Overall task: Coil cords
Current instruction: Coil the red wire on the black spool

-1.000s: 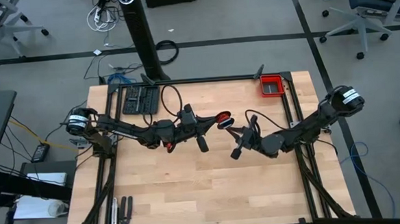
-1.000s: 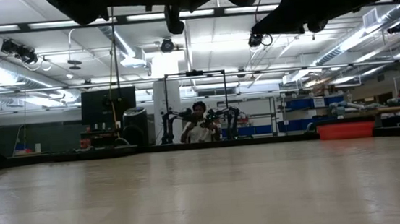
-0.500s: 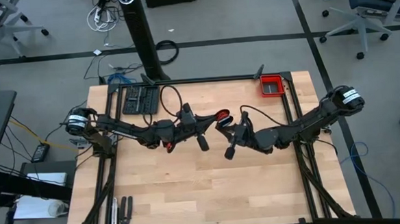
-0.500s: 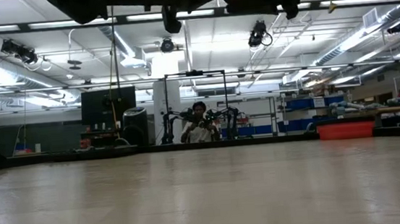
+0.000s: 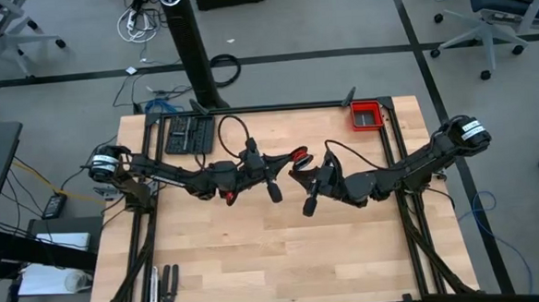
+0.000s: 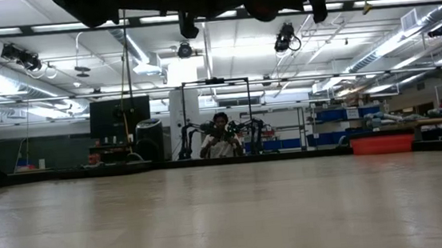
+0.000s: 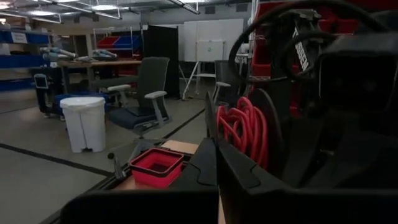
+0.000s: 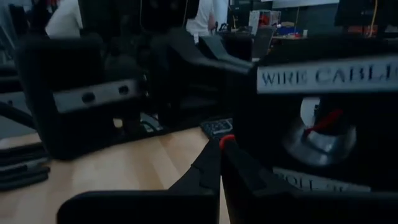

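Observation:
The red cord is wound into a small coil (image 5: 297, 155) held high above the middle of the table. In the left wrist view its loops (image 7: 244, 129) lie beside a black disc (image 7: 271, 127). My left gripper (image 5: 286, 160) reaches in from the table's left, shut, with its tips (image 7: 211, 130) at the coil. My right gripper (image 5: 300, 170) comes from the right, shut, close under the coil. A red bit of cord (image 8: 227, 139) shows at its tips (image 8: 222, 148). In the low view both arms show only as dark shapes along the top edge. My left gripper is shut on the coil of red cord at its edge (image 7: 222, 121); the fingers themselves hide the exact spot. They lie about level, coming from the table's left. The coil hangs clear of the table. My right gripper pinches a short red piece of the cord (image 8: 227, 138) at its fingertips, with the fingers level and coming from the table's right. That piece is clear of the table. How the cord runs from there to the coil, I cannot tell.
A red bin (image 5: 367, 116) stands at the far right corner. A black tray (image 5: 188, 134) lies at the far left, and hand tools (image 5: 162, 284) lie at the near left edge. A person (image 6: 220, 136) sits in the room beyond the table.
My right gripper has risen and moved toward the table's left, up to the coil and my left gripper, rolling as it went; it stays shut. The coil has kept its place in my left gripper.

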